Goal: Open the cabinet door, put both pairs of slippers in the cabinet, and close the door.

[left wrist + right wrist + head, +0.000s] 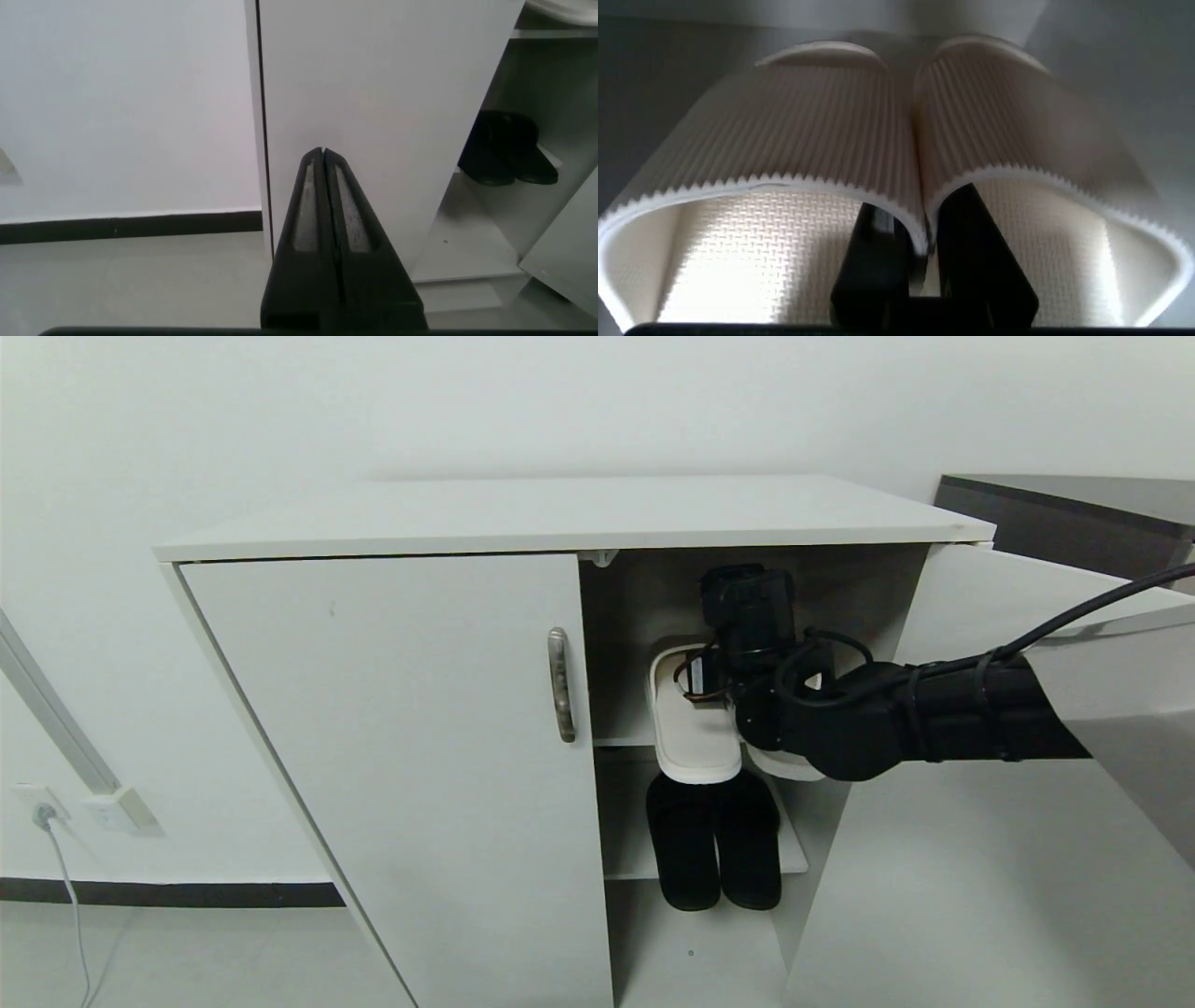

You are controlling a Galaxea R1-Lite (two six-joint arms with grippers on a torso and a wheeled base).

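Cabinet [560, 518]: left door [392, 756] shut, right door [934, 859] swung out toward the robot. The black slippers [714, 845] sit side by side on the lower shelf [625, 868], heels poking past its front edge.

The right arm is inside the opening at upper-shelf level. The right gripper [923, 233] is clamped on the white slippers [691, 737], with its fingers [878, 252] pinching the two inner strap edges together so both shoes hang as one bundle.

Key relation: the white pair's long axis runs front to back, toes pointing into the cabinet and away from the gripper, heels toward the robot. The near part overhangs the upper shelf [616, 739] front edge, above the black pair. I cannot tell whether the soles rest on the shelf or hover just over it.

My read is that placement is nearly done. The pair probably wants a short push straight along its axis, deeper in, before letting go. Otherwise the overhang could foul the door.

The left gripper [323, 163] is closed on nothing, in front of the shut left door and well apart from the slippers. The right arm is the nearer one to the open door.
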